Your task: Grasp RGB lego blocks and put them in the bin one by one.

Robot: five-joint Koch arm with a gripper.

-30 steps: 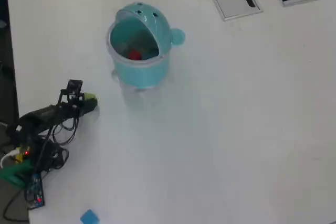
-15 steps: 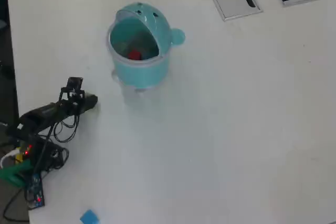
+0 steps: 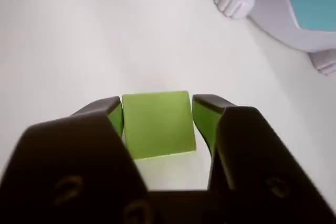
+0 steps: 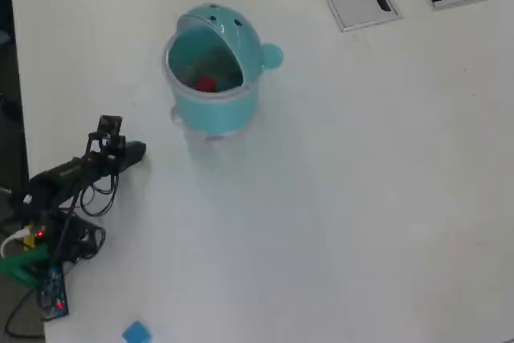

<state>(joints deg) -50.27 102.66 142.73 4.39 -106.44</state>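
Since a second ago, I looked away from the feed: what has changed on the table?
The gripper slid over the yellow-green block, which the overhead view showed past its tip then and no longer shows; the wrist view has it between the jaws. Unchanged: the teal bin, the red block inside, the blue block.

I see the yellow-green block (image 3: 157, 124) bottom centre of the wrist view, flat face up, sitting between the jaws. Red block (image 4: 206, 83) lies inside the teal bin (image 4: 215, 106), upright at upper left of centre in the overhead view. Blue block (image 4: 136, 332) rests at the bottom edge, left.
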